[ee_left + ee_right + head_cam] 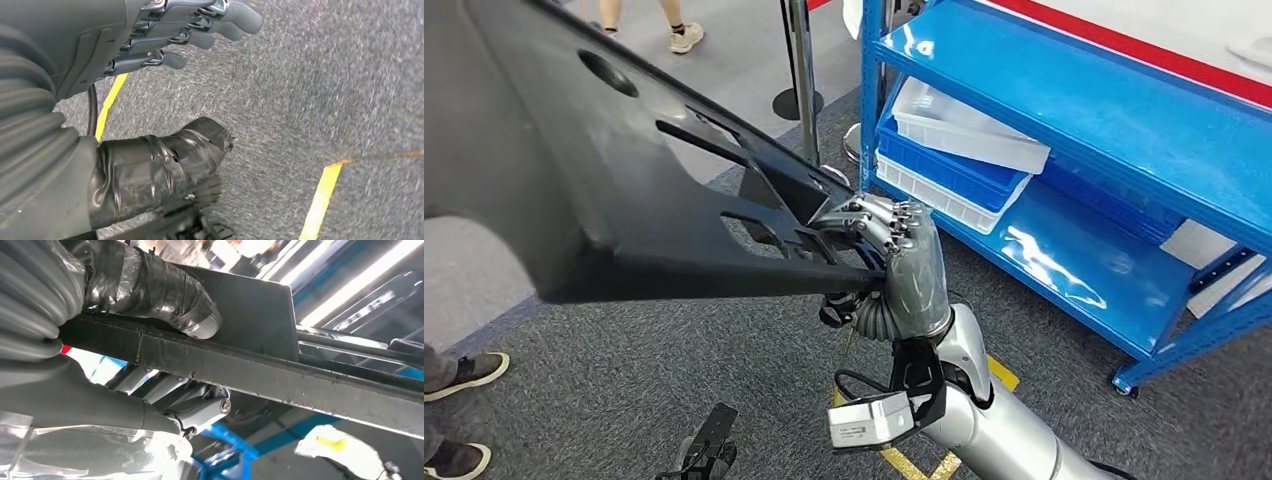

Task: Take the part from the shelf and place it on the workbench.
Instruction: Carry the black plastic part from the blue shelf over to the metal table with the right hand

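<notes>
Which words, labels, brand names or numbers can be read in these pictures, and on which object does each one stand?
No text can be read in these pictures.
The small white box at the right wrist carries only blurred marks.
The large flat black plastic part, held by the right hand, bears no label.
The blue metal shelf and its stacked blue and white plastic trays show none.

I can't see the part's (604, 190) full outline (upper left cuts it off); I can see my right hand's (894, 250) thumb.
</notes>
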Motion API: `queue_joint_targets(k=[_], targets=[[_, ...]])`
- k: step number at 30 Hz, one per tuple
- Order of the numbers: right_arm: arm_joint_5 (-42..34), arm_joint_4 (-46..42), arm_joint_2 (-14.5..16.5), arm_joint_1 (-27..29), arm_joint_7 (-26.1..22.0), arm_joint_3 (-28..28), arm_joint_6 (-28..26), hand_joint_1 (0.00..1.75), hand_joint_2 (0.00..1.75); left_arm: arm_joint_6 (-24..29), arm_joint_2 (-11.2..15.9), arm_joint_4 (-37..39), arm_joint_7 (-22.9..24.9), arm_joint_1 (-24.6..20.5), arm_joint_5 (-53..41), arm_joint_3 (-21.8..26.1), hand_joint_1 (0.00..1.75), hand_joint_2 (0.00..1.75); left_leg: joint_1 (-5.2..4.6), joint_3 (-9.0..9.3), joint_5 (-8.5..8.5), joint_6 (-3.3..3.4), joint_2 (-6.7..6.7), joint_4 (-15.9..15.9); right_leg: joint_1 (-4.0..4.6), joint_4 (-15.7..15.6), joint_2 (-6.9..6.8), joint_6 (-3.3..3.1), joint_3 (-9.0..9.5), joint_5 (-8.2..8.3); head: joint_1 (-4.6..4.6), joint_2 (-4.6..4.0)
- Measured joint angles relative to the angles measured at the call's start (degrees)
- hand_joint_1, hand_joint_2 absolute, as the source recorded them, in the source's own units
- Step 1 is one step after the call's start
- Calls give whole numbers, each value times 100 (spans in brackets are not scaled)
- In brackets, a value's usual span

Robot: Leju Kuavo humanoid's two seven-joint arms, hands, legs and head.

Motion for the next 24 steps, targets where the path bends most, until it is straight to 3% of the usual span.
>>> queue_joint_targets(k=[2,3,5,7,8,10,11,13,15,16,17,18,19,21,23,24], targets=[[-9,-4,8,6,-4,0,1,175,175,-3,1,0,11,-5,-25,-1,0,175,36,-194,-79,-44,53,386,7,1,-177,0,4,-14,-1,0],[-16,-5,15,8,-5,0,1,175,175,-5,4,0,18,-5,-41,-1,0,175,50,-128,26,-56,76,270,7,2,-256,6,9,-23,-1,0],[-37,-20,33,5,-11,0,0,175,175,-9,14,-1,29,-23,-69,-1,0,175,55,275,351,-59,255,-463,12,2,-395,35,34,-47,-2,0],[-53,-49,43,-3,-18,0,-1,175,175,-14,20,-3,33,-65,-92,-1,0,175,3,604,518,10,434,-1060,36,3,-504,83,56,-72,6,0],[-59,-61,47,-6,-23,0,-2,175,175,-16,24,-4,34,-83,-97,-1,0,175,-29,649,517,54,459,-1162,47,2,-553,109,65,-81,14,0],[-69,-73,55,-6,-34,0,-1,175,175,-17,43,-4,36,-88,-110,-1,0,175,-51,656,534,154,344,-1191,44,-8,-631,169,85,-97,26,0],[-73,-77,58,-5,-40,0,0,175,175,-17,53,-4,36,-81,-115,-1,0,175,-47,674,548,196,288,-1222,32,21,-584,197,88,-133,32,0],[-80,-96,64,-7,-49,0,1,175,175,-17,66,-4,38,-85,-122,1,0,175,-23,721,578,292,184,-1279,8,360,-333,219,-45,-362,49,0],[-80,-109,64,9,-56,0,1,175,175,-22,67,-4,42,-105,-133,1,0,175,-25,727,582,339,65,-1284,5,1094,-94,203,-391,-709,68,0],[-80,-110,64,24,-58,0,1,175,175,-28,66,-4,45,-109,-139,1,0,175,-27,726,580,344,-11,-1279,11,1425,-51,200,-565,-808,73,0],[-80,-110,63,37,-60,0,1,175,175,-36,66,-4,51,-107,-147,1,0,175,-30,726,579,345,-91,-1271,14,1594,-30,198,-669,-805,74,0],[-80,-111,63,45,-61,0,1,175,175,-44,67,-4,58,-104,-156,1,0,175,-30,726,575,341,-177,-1256,13,1546,-15,194,-671,-692,73,0],[-80,-113,63,47,-63,0,0,175,175,-51,67,-4,65,-103,-167,1,0,175,-27,726,568,332,-263,-1234,6,1285,12,188,-568,-492,74,0],[-80,-118,65,47,-65,0,-1,175,175,-60,67,-4,72,-114,-193,1,0,175,-26,701,537,289,-427,-1161,-29,546,225,182,-248,-145,73,0],[-80,-127,66,50,-69,0,-2,175,175,-67,69,-5,84,-131,-212,1,0,175,-14,635,525,220,-561,-1106,-46,176,421,186,-80,-59,71,0],[-83,-132,67,51,-71,0,-1,175,175,-69,70,-6,98,-134,-215,1,0,175,-2,603,535,180,-626,-1100,-38,153,438,183,-65,-75,68,0]])
